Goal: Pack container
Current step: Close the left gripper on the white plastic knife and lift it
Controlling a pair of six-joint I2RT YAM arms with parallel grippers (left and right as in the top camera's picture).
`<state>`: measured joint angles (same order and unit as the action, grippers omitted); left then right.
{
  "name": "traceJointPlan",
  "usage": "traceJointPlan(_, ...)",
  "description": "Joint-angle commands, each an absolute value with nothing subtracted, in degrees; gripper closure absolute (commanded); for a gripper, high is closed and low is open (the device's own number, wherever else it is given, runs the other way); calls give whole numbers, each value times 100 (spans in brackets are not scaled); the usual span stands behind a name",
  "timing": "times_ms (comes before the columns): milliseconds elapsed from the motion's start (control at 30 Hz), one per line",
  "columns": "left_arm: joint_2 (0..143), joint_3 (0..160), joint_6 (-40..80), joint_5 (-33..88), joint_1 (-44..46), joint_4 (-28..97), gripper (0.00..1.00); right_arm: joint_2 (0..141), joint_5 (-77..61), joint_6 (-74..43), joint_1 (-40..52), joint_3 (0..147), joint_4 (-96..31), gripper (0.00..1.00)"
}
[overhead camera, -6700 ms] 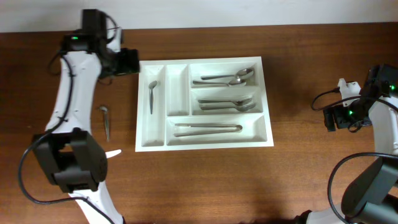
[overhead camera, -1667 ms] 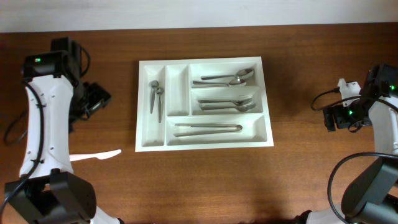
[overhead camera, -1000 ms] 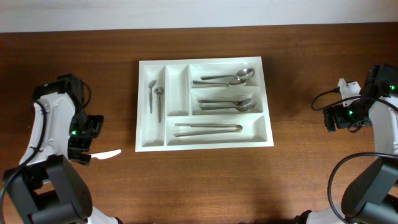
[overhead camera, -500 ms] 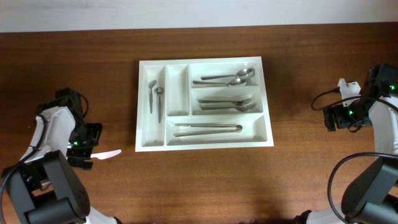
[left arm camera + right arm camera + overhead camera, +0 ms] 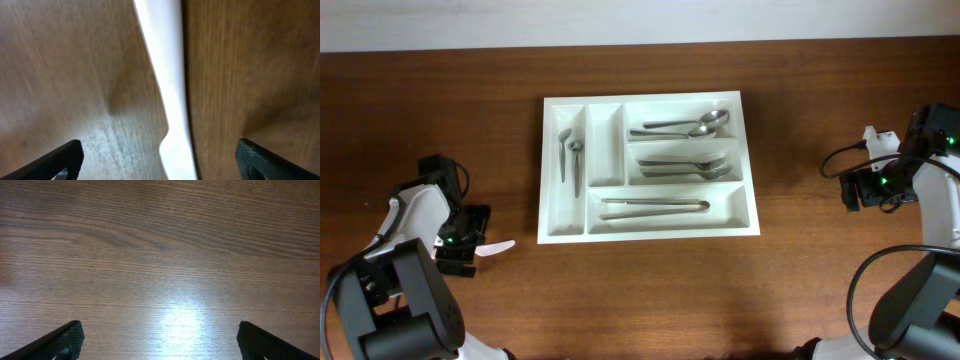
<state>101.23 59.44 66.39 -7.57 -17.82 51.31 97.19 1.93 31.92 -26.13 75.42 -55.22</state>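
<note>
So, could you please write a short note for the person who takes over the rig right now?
Left gripper: open, straddling the white utensil on the table, left of the container; not gripping.
Right gripper: open, above the table, far right.
Done: metal cutlery lies in four of five compartments.
Left: grasp the white utensil, put it in the container.

White plastic container (image 5: 650,228); wood-grain table (image 5: 820,280)

White container (image 5: 552,226) — flat, table centre — holding cutlery.
</note>
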Motion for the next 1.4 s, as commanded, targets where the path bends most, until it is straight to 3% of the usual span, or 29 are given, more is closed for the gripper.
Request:
traceJointPlan(0, 10047, 5885, 6499, -836, -1828, 4998, 1, 9712, 178, 3188, -2626, 7542, -5522, 1)
traceJointPlan(1367, 10047, 5336, 6836, -779, -1828, 4228, 1, 9712, 180, 3188, -2626, 7542, -5522, 1)
